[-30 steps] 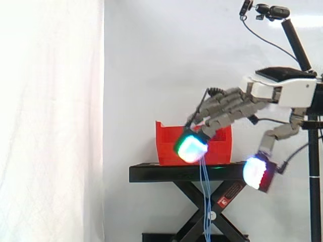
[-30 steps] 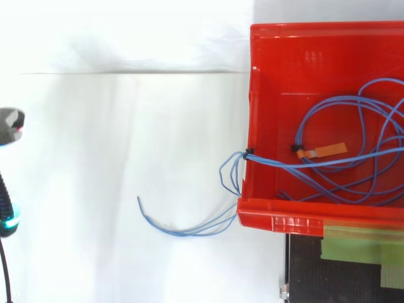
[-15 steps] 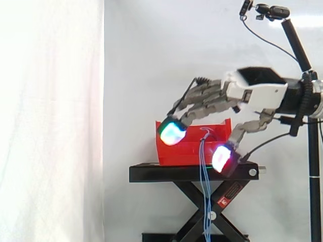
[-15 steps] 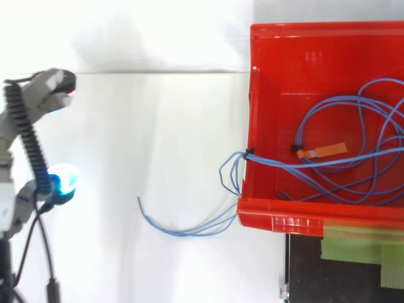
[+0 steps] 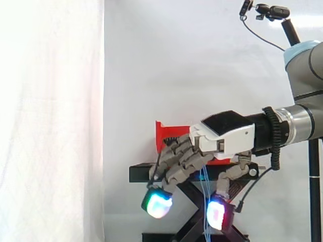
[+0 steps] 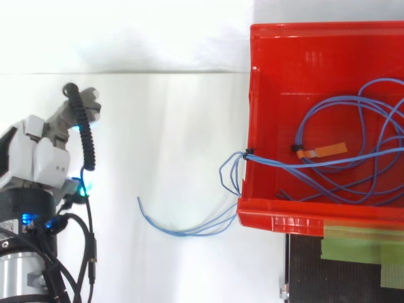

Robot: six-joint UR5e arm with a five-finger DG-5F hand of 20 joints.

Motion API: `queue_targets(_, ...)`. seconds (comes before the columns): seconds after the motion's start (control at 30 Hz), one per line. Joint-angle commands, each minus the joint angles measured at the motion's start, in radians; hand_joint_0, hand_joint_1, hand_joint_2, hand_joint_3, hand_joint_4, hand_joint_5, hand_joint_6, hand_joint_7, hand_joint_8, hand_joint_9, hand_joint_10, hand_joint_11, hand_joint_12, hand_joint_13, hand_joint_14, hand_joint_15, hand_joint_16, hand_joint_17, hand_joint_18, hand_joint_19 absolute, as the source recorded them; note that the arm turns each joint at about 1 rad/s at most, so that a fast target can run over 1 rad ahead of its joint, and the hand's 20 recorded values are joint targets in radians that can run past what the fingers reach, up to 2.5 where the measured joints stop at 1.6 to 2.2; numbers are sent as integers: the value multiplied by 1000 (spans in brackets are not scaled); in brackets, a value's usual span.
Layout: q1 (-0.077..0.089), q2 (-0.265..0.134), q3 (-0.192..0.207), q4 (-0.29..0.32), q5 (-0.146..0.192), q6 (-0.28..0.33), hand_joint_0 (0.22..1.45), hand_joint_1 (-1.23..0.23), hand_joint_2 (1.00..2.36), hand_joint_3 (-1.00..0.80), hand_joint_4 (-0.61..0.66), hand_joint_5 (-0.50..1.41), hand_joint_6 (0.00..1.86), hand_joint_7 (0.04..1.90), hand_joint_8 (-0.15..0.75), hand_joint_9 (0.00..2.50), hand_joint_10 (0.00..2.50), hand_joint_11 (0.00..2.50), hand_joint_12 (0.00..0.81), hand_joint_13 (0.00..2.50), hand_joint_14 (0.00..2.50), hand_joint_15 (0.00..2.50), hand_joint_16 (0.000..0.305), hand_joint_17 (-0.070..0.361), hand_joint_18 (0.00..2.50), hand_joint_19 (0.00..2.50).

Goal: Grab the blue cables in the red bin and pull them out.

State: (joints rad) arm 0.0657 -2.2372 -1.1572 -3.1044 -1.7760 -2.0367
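Red bin [image 6: 265, 213] on a black stand [image 5: 139, 174] before a white curtain [image 5: 50, 121], with blue cables [image 6: 353, 145] lying in loose, overlapping loops across its floor. Seen from above, the robot's hand [image 6: 38, 158] sits well apart from the bin and touches no cable. From the side it hangs in front of the stand, fingers [image 5: 176, 169] spread, gently bent and angled downward, the thumb standing apart from them and nothing pinched between. Its glowing pads sit below the stand's top. One bundle of the thin, pale-blue strands crosses the bin wall nearest the hand, where a small black tie [image 6: 248, 151] gathers it. Beyond that wall the loose ends spill out and trail away in a shallow curve; from the side they drop straight down past the stand. An orange tag [image 6: 329, 149] lies among the loops inside the bin.
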Motion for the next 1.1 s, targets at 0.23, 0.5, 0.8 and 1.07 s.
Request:
queue_targets(0.23, -27, -1, 85, -105, -13, 26, 724, -902, 1000, -1000, 250, 597, 13, 460, 286, 741, 13, 369, 379, 505, 10, 269, 55, 123, 414, 373)
queue_targets(0.5, -49, -2, 145, -115, -11, -132, 726, -905, 1000, -1000, 248, 590, 14, 460, 288, 741, 13, 367, 380, 506, 10, 266, 55, 123, 415, 365)
queue_targets(0.8, -58, -2, 131, -112, -8, -317, 731, -925, 1000, -1000, 242, 607, 14, 536, 287, 732, 13, 372, 379, 503, 10, 265, 55, 123, 412, 366)
queue_targets(1.07, -69, -2, 131, -175, -8, -405, 739, -944, 1000, -1000, 224, 629, 12, 572, 284, 729, 13, 382, 377, 501, 10, 269, 54, 122, 414, 366)
